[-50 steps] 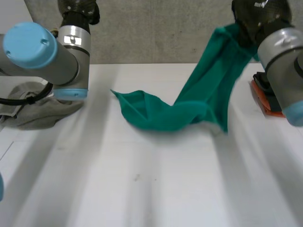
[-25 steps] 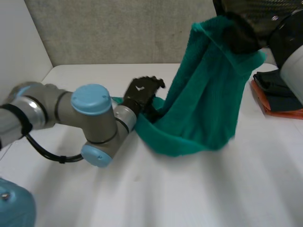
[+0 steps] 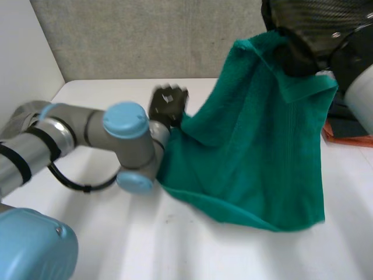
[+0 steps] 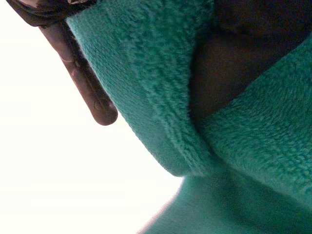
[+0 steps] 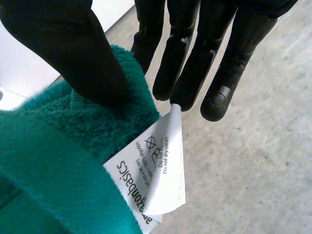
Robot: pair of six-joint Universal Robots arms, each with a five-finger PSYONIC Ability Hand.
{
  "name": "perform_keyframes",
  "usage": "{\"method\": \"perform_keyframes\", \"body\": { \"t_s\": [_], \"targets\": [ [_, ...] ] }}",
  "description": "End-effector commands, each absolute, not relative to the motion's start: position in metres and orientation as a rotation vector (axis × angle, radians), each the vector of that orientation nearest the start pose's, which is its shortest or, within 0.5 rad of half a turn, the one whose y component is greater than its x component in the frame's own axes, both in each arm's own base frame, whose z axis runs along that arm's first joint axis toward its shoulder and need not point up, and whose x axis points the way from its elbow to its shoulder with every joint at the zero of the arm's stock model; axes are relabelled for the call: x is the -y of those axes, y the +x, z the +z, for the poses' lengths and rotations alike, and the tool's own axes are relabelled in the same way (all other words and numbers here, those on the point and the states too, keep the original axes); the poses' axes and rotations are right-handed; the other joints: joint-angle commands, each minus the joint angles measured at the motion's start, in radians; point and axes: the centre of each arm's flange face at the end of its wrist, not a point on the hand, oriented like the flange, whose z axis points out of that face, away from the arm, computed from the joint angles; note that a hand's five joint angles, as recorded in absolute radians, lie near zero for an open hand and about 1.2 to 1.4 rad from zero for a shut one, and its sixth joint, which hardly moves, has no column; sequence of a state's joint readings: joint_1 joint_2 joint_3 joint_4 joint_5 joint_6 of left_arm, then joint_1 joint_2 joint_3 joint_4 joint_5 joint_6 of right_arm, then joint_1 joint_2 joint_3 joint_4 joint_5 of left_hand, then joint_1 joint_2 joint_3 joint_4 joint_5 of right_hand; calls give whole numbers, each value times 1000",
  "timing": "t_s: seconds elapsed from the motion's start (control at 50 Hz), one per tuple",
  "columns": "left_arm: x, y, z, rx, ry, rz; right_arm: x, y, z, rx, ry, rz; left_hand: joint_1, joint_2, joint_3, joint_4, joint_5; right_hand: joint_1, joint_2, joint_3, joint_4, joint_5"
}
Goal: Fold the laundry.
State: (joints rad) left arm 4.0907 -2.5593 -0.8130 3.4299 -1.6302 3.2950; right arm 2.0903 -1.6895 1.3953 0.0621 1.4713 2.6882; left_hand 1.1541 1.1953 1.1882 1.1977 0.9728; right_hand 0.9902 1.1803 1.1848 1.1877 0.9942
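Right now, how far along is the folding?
No fold is made yet: the towel hangs unfolded. In hand: the right hand pinches its top corner by the label, and the left hand is at its side edge. To do: lay it flat, then every fold.

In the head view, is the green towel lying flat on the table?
No, the right robot hand holds the green towel up by a top corner, so it hangs over the white table.
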Motion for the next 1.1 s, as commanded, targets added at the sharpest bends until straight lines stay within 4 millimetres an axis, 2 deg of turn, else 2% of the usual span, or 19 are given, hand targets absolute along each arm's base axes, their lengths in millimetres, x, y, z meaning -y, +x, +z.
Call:
{"method": "perform_keyframes", "body": {
  "t_s": [0.02, 0.04, 0.06, 0.08, 0.14, 0.16, 0.22, 0.28, 0.36, 0.42, 0.48, 0.58, 0.6, 0.66, 0.7, 0.78, 0.88, 1.0, 1.1],
  "targets": [
    [391, -373, 263, -1680, 609, -2818, 245, 272, 373, -1723, -939, -2392, 242, 201, 208, 199, 249, 406, 216, 211, 209, 228],
    [393, -370, 276, -1629, 576, -2851, 267, 268, 375, -1740, -888, -2446, 242, 201, 208, 199, 249, 406, 216, 211, 209, 228],
    [395, -367, 288, -1581, 549, -2879, 277, 266, 376, -1743, -858, -2476, 242, 201, 208, 199, 249, 406, 216, 211, 209, 228],
    [399, -360, 314, -1482, 490, -2935, 287, 264, 381, -1729, -818, -2520, 242, 201, 208, 199, 249, 406, 216, 211, 209, 228],
    [405, -341, 352, -1334, 379, -2988, 318, 263, 404, -1605, -647, -2722, 242, 201, 208, 199, 249, 406, 216, 211, 209, 228],
    [408, -325, 374, -1246, 297, -3005, 324, 262, 409, -1575, -605, -2763, 242, 201, 208, 199, 249, 406, 216, 211, 209, 228],
    [404, -304, 408, -1105, 166, -3036, 340, 263, 419, -1467, -479, -2886, 242, 201, 208, 199, 249, 406, 216, 211, 209, 228],
    [401, -294, 416, -1079, 136, -3034, 346, 262, 421, -1414, -437, -2929, 242, 201, 208, 199, 249, 406, 216, 211, 209, 228],
    [393, -287, 400, -1200, 171, -2993, 345, 268, 407, -1447, -486, -2890, 242, 201, 208, 199, 249, 406, 216, 211, 209, 228],
    [383, -284, 363, -1398, 258, -2927, 343, 275, 368, -1545, -661, -2758, 242, 201, 208, 199, 249, 406, 216, 211, 209, 228],
    [369, -289, 305, -1638, 433, -2830, 340, 280, 337, -1619, -777, -2643, 242, 201, 208, 199, 249, 406, 216, 211, 209, 228],
    [346, -291, 228, -1941, 654, -2633, 332, 281, 254, -1874, -951, -2353, 242, 201, 208, 199, 249, 406, 216, 211, 209, 228],
    [337, -290, 204, -2028, 696, -2554, 331, 281, 242, -1916, -970, -2309, 242, 201, 208, 199, 249, 406, 216, 211, 209, 228],
    [327, -289, 176, -2140, 731, -2448, 324, 276, 202, -2078, -1033, -2128, 242, 201, 208, 199, 249, 406, 216, 211, 209, 228],
    [316, -283, 151, -2252, 753, -2323, 319, 272, 188, -2147, -1073, -2050, 242, 201, 208, 199, 249, 406, 216, 211, 209, 228],
    [301, -274, 132, -2373, 772, -2164, 303, 264, 167, -2243, -1164, -1915, 242, 201, 208, 199, 249, 406, 216, 211, 209, 228],
    [289, -265, 140, -2408, 768, -2112, 294, 251, 149, -2315, -1219, -1832, 85, 43, 51, 41, 91, 406, 216, 211, 209, 228],
    [284, -257, 140, -2427, 757, -2083, 289, 231, 159, -2346, -1191, -1848, -256, -297, -290, -299, -249, 406, 216, 211, 209, 228],
    [286, -255, 138, -2430, 748, -2074, 289, 225, 157, -2359, -1181, -1831, -303, -345, -338, -347, -297, 406, 216, 211, 209, 228]
  ]
}}
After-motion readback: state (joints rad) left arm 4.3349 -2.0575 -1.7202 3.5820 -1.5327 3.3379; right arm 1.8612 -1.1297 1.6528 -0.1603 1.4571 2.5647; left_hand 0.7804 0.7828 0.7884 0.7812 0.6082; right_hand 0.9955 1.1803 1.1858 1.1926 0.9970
